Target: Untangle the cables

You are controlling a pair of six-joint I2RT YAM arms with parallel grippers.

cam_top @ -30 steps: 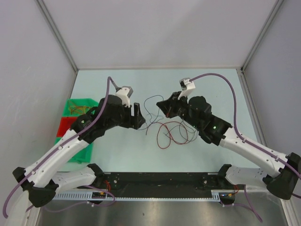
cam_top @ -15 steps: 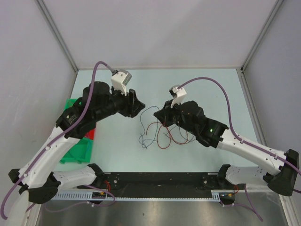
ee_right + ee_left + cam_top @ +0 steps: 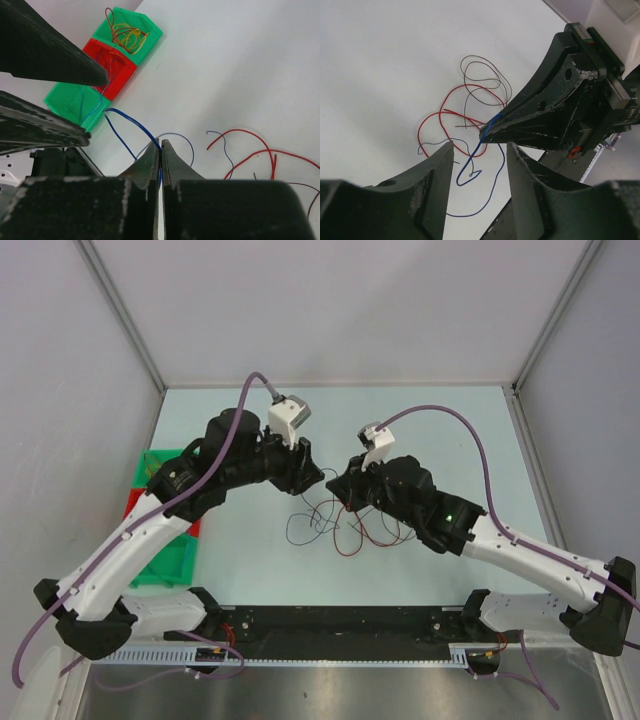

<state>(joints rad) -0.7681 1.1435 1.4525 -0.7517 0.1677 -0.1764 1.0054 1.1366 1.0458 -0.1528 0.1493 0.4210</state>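
Loose thin cables (image 3: 352,530), red, maroon and blue, lie tangled on the table between the arms. My right gripper (image 3: 336,486) (image 3: 160,144) is shut on a blue cable (image 3: 129,121), which arcs out to the left from its tips. In the left wrist view the right gripper (image 3: 483,135) pinches that blue cable (image 3: 479,146), which hangs down to the table. My left gripper (image 3: 480,155) (image 3: 312,477) is open and empty, just left of the right gripper's tip. A red cable (image 3: 427,122) and a maroon loop (image 3: 482,62) lie beyond.
A sorting tray (image 3: 151,27) stands at the left edge of the table (image 3: 450,430). It has a green section with orange-yellow cables (image 3: 125,34), a red section (image 3: 112,62) with red ones, and a green section (image 3: 70,97). It also shows in the top view (image 3: 168,562).
My left gripper has swung slightly right, to just beside the right gripper's tip. The right gripper moved down-left early on and has since held still.
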